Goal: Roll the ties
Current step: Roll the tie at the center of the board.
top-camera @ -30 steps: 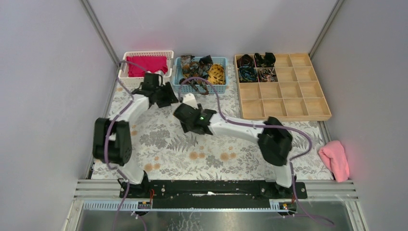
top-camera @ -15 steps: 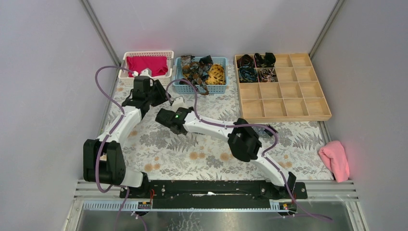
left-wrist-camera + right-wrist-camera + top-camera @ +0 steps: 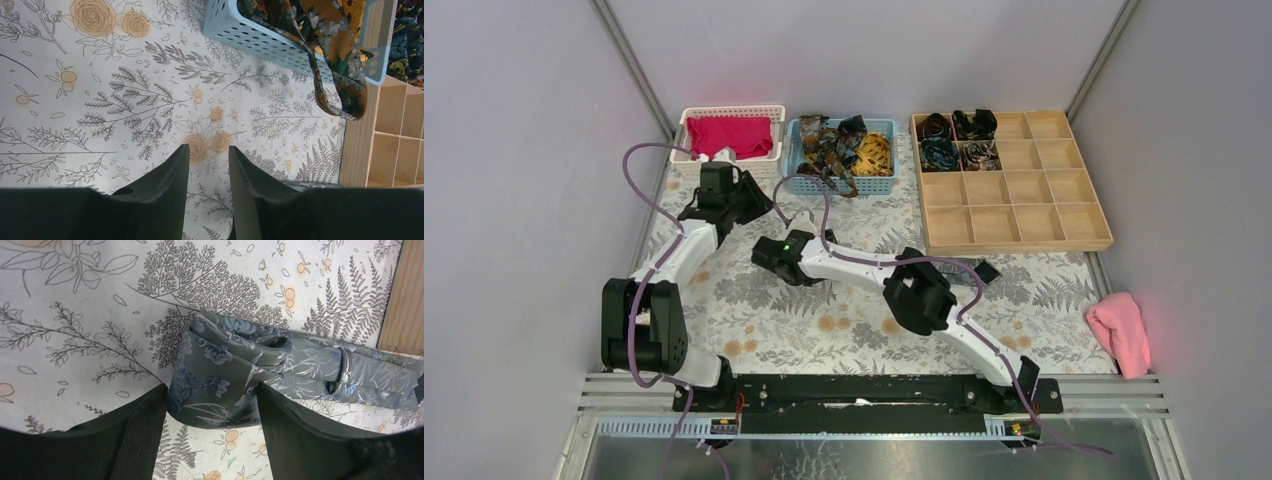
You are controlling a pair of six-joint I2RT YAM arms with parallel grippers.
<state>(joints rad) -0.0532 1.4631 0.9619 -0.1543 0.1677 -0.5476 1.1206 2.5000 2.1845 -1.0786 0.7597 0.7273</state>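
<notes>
Bracketing the folded end of a grey floral tie (image 3: 220, 360) with the right gripper (image 3: 212, 390), touching both sides of the fold, without being able to tell a true pinch from mere contact; holding the left gripper (image 3: 207, 150) narrowly parted and empty over the bare surface (image 3: 100, 100) near the blue basket (image 3: 260, 37). Lying flat on the surface, running lengthwise from the fold toward the wooden tray (image 3: 400, 290), sitting far nearer the right arm and probably calling for rolling along that axis. Losing the far end past the frame edge in the right wrist view, and hiding beneath the right forearm from above, leaving only a probable tail (image 3: 984, 270) peeking out.
</notes>
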